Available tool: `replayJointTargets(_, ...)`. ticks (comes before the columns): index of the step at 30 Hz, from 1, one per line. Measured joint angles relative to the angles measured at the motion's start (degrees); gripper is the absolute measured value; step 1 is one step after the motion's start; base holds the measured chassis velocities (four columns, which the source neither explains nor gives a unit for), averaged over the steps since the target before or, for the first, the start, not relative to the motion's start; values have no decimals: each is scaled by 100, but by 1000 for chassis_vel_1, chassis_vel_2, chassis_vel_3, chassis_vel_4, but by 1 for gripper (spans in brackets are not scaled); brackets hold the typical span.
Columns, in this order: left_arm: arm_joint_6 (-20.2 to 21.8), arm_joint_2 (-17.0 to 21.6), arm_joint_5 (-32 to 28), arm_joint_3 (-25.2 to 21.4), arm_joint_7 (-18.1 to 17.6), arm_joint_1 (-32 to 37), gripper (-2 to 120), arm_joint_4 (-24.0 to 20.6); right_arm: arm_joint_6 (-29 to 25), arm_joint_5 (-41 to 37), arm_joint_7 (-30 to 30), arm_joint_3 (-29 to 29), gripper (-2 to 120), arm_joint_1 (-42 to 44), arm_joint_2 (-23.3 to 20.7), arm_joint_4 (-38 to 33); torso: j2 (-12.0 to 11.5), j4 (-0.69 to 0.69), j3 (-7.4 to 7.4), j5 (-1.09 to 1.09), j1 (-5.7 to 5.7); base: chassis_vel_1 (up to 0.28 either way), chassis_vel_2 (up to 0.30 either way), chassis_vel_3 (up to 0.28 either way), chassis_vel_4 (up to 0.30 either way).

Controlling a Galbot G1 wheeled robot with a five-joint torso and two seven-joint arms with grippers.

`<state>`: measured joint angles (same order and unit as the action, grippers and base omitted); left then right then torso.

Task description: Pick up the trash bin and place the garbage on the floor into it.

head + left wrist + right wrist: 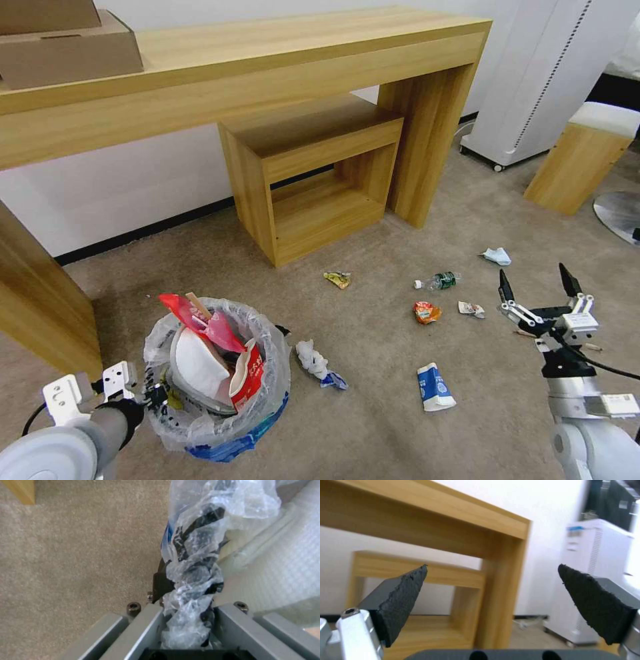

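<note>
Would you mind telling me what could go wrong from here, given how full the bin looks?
The left gripper is shut on the trash bin at its rim, with crumpled liner between the fingers, so the grip might slip. The bin is heaped, and its red wrapper could spill out. The open right gripper hangs above a small wrapper and could nudge it away.

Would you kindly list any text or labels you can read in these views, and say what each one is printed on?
None can be read.
Red-and-white wrapper in the trash bin: white characters, too blurred.
Blue-and-white packet on the floor: print too small.
Small bottle: green label, illegible.
Sticker on the right claw: unreadable.
</note>
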<state>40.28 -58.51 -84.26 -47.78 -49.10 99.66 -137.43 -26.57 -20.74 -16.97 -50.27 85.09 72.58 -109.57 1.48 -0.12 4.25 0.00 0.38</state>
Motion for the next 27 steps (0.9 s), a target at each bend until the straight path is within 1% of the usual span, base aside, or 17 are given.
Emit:
replayJointTargets(2, 0, 8, -3, -19, -7, 12, 0, -7, -7, -22, -59, 47, 100, -25, -94, 15, 0, 0, 0, 0, 0, 0, 0, 0, 0)
replayJointTargets(3, 0, 19, -13, -45, -22, 22, 0, -17, -7, -35, -123, 115, 100, -51, -220, 26, 0, -1, 0, 1, 0, 0, 0, 0, 0)
replayJointTargets(5, -8, 48, -56, -124, -85, 35, 0, -19, 206, -56, -26, 407, 100, -147, -591, 6, 0, -1, 0, 0, 0, 0, 0, 0, 0)
replayJointTargets(6, -8, 48, -56, -124, -85, 35, 0, -19, 206, -56, -26, 407, 100, -147, -591, 6, 0, -1, 0, 0, 0, 0, 0, 0, 0)
replayJointTargets(9, -54, 49, 9, -215, -231, 99, 0, 18, 500, -182, 268, 1131, 100, -471, -1103, 36, 0, -1, 0, -1, 0, 0, 0, 0, 0)
replayJointTargets(10, -54, 49, 9, -215, -231, 99, 0, 18, 500, -182, 268, 1131, 100, -471, -1103, 36, 0, -1, 0, -1, 0, 0, 0, 0, 0)
replayJointTargets(13, -56, 44, 67, -278, -273, 152, 0, 56, 592, -295, 255, 1569, 100, -679, -1341, 136, 0, 1, 0, 1, 0, 0, 0, 0, 0)
replayJointTargets(14, -56, 44, 67, -278, -273, 152, 0, 56, 592, -295, 255, 1569, 100, -679, -1341, 136, 0, 1, 0, 1, 0, 0, 0, 0, 0)
replayJointTargets(17, -57, 63, 73, -403, -335, 193, 0, 136, 549, -570, -271, 2629, 100, -1322, -1759, 586, 0, -1, 0, 0, 0, 0, 0, 0, 0)
replayJointTargets(18, -57, 63, 73, -403, -335, 193, 0, 136, 549, -570, -271, 2629, 100, -1322, -1759, 586, 0, -1, 0, 0, 0, 0, 0, 0, 0)
replayJointTargets(19, -57, 79, 65, -443, -339, 197, 0, 159, 518, -670, -386, 2925, 100, -1522, -1853, 709, 0, -1, 1, -1, 0, 0, 0, 0, 0)
replayJointTargets(20, -57, 109, 65, -513, -357, 207, 0, 201, 523, -872, -582, 3313, 100, -1768, -2006, 866, 0, 0, 1, 1, 0, 0, 0, 0, 0)
replayJointTargets(22, -58, 132, 62, -575, -397, 208, 0, 283, 574, -1267, -978, 3959, 100, -2173, -2244, 1060, 0, 0, 1, -2, 0, 0, 0, 0, 0)
replayJointTargets(23, -58, 132, 62, -575, -397, 208, 0, 283, 574, -1267, -978, 3959, 100, -2173, -2244, 1060, 0, 0, 1, -2, 0, 0, 0, 0, 0)
replayJointTargets(24, -61, 134, 56, -578, -399, 198, 0, 314, 593, -1383, -1068, 4182, 100, -2328, -2301, 1112, 0, 0, 1, 1, 0, 0, 0, 0, 0)
replayJointTargets(26, -66, 114, 58, -565, -414, 150, 0, 417, 666, -1765, -1242, 4831, 100, -2762, -2376, 1234, -1, -1, 1, -2, 0, 0, 0, 0, 0)
replayJointTargets(27, -66, 114, 58, -565, -414, 150, 0, 417, 666, -1765, -1242, 4831, 100, -2762, -2376, 1234, -1, -1, 1, -2, 0, 0, 0, 0, 0)
